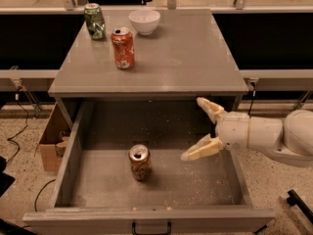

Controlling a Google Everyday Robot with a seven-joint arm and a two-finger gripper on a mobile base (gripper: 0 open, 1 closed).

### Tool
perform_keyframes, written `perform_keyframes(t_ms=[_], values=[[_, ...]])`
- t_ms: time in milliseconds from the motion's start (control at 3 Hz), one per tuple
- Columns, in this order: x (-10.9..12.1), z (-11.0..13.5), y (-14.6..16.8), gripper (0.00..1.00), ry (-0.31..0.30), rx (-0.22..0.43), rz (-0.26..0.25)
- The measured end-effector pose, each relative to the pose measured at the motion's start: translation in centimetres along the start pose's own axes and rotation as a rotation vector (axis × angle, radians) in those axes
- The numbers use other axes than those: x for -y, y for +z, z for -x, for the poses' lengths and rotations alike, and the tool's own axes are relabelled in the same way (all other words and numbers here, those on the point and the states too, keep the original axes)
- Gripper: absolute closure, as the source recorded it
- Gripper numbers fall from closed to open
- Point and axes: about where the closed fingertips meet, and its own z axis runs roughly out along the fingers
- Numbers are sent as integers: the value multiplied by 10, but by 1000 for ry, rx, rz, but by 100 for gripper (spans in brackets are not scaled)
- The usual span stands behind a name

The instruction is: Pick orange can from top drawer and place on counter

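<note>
Gripper (190,129), splayed, over top drawer (98,182) — one orange can (140,163) inside.

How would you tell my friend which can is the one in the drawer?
Look below the flat grey cabinet top into the wide grey drawer pulled open. The dull orange-brown drink can with a silver top stands alone on its floor, left of the robot's open cream pincer. The bright red can and the green can sit up on the top instead.
</note>
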Motion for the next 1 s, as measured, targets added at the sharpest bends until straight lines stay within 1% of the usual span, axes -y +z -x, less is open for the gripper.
perform_keyframes(t_ms=[333, 667, 1000], values=[[-20, -6, 57, 0, 18, -5, 72], [-44, -19, 94, 0, 28, -36, 116], [-68, -40, 127, 0, 44, -65, 140]])
